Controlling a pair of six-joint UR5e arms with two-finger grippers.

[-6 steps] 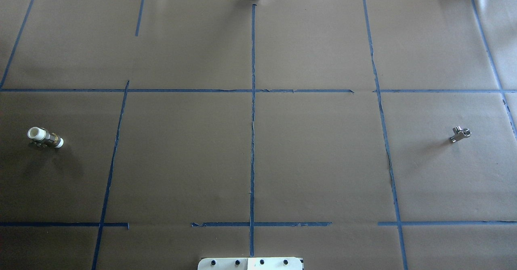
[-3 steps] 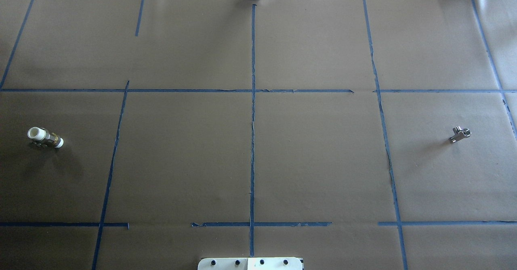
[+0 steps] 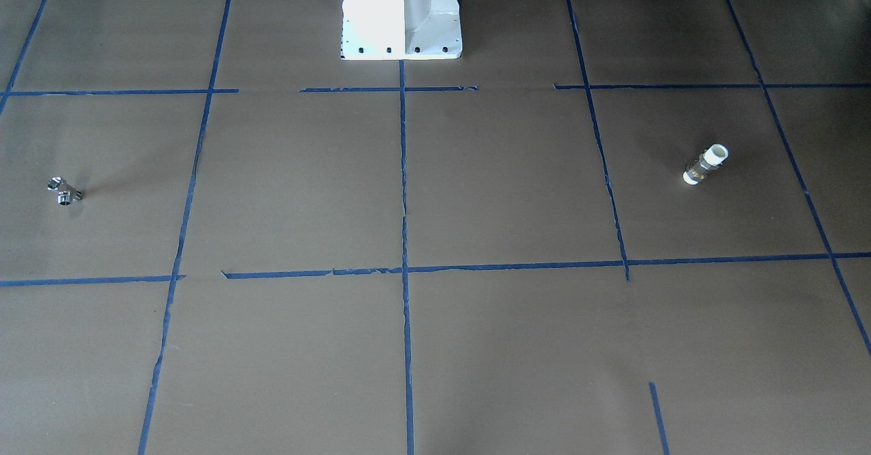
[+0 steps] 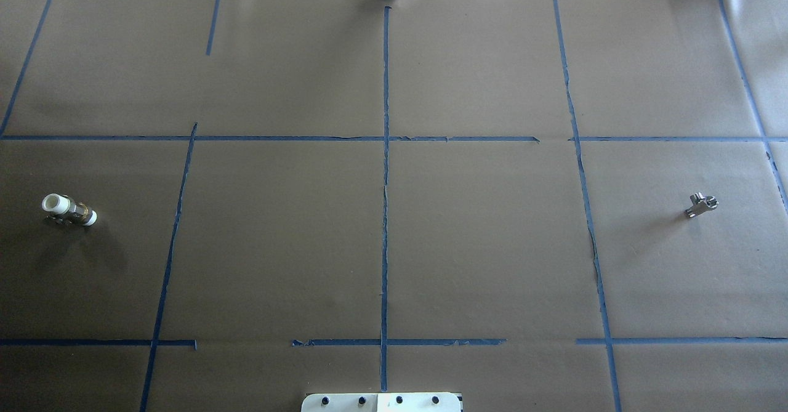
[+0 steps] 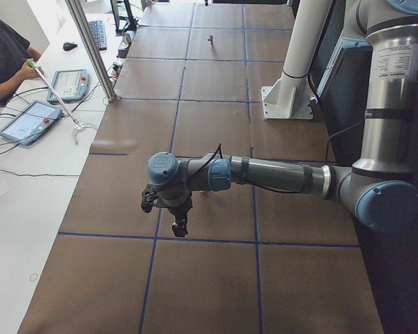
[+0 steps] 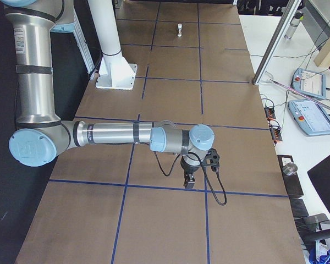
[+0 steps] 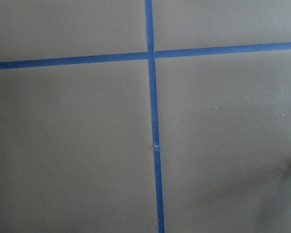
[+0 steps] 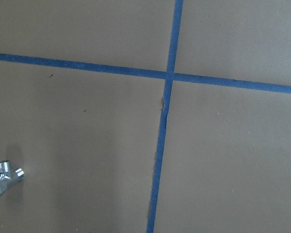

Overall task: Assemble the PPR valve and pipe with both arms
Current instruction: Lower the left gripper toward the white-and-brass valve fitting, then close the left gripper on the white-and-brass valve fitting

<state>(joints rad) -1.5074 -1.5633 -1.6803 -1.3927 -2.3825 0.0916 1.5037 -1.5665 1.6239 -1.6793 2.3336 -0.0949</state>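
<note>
A counter [image 4: 492,246] papered in brown and ruled into squares by blue tape [image 4: 385,215] fills the scene, with the white pedestal base [image 4: 381,402] at its near edge in the overhead view. Far to the left of the pedestal lies the white-ended pipe piece [image 4: 69,210], standing upright and alone. The left arm [image 5: 265,174] reaches out low on that side, and the left gripper [image 5: 178,224] points down at the paper; whether it is spread or pressed together I cannot tell from the side view. Far to the right of the pedestal lies the chrome valve [image 4: 700,205], untouched. The right arm [image 6: 110,133] stretches out likewise, and the right gripper [image 6: 188,180] is equally unreadable. By my judgement nothing is done yet: both parts have to be picked up, brought together and joined.
</note>
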